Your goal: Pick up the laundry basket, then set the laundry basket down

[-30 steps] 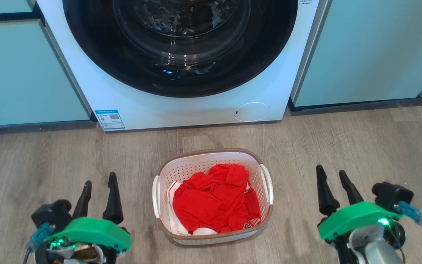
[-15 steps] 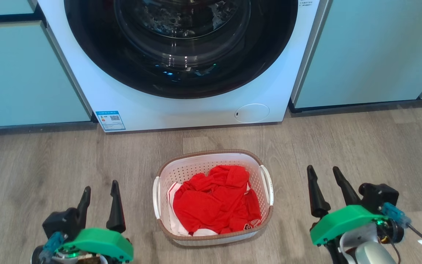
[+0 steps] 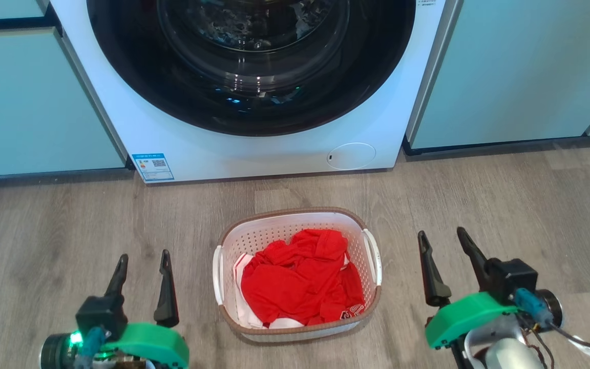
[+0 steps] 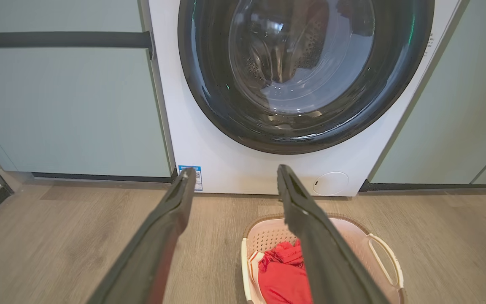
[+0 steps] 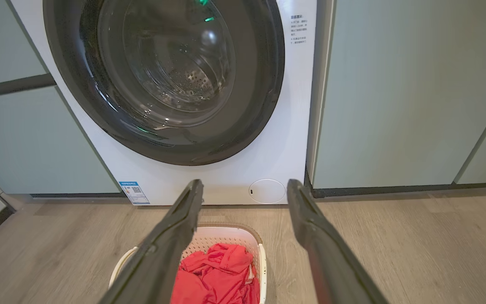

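1. Left gripper (image 3: 143,255): fingers spread wide, holding nothing, left of the laundry basket (image 3: 295,211) and clear of it.
2. Right gripper (image 3: 441,232): also spread wide and empty, right of the basket, not touching it.
3. Laundry basket: upright on the wood floor (image 3: 69,215) between the two grippers, both handles free.
4. Red clothing (image 3: 300,282) piled inside the basket.
5. Washing machine (image 3: 274,156) just behind the basket, with pale cabinets (image 3: 28,102) either side.

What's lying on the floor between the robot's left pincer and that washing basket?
Nothing. In the head view, a stretch of bare wood-look floor lies between the open left pincer and the basket; the two are not touching.
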{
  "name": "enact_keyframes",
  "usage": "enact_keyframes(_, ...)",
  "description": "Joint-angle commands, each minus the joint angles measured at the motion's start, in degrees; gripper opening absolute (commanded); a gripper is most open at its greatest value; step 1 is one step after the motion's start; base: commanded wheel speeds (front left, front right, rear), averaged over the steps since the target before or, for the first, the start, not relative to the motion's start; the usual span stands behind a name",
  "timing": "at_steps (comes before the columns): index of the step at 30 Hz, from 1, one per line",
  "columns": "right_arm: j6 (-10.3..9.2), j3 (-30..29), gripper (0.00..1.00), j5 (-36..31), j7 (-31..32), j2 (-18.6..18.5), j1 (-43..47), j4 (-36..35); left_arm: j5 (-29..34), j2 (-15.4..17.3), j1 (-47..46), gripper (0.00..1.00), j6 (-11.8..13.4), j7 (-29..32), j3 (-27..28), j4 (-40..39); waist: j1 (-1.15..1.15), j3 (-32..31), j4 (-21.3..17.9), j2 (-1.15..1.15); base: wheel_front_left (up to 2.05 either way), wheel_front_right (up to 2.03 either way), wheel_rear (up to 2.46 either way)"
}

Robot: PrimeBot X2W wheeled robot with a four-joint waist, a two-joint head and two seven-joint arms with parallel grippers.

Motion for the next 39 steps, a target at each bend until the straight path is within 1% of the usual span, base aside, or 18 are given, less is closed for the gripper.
enact_keyframes(1,-0.08,1.66,1.0,-1.99,-1.09,-0.54,-2.74,-2.3,2.05,-0.02,-0.85,1.0,0.36,-0.94,1.33,-2.34,0.0,0.02,-0.02,0.0,0.0,0.0,0.0)
enact_keyframes(6,-0.09,2.34,1.0,-5.22,-1.92,-0.58,-2.88,-2.5,5.4,-0.03,-0.48,1.0,0.63,-1.78,1.3,-2.6,0.0,0.07,-0.08,0.0,0.0,0.0,0.0)
enact_keyframes(13,-0.09,2.09,1.0,-5.23,-1.93,-0.58,-2.93,-2.31,4.7,-0.08,-0.57,1.0,0.27,-1.79,1.54,-1.98,0.0,0.13,-0.13,0.0,0.0,0.0,0.0)
enact_keyframes(39,-0.09,1.55,1.0,-5.4,-1.93,-0.58,-3.08,-2.43,4.1,-0.09,-0.92,1.0,0.71,-1.79,1.09,-1.41,0.0,1.1,-0.23,0.0,0.0,0.0,0.0)
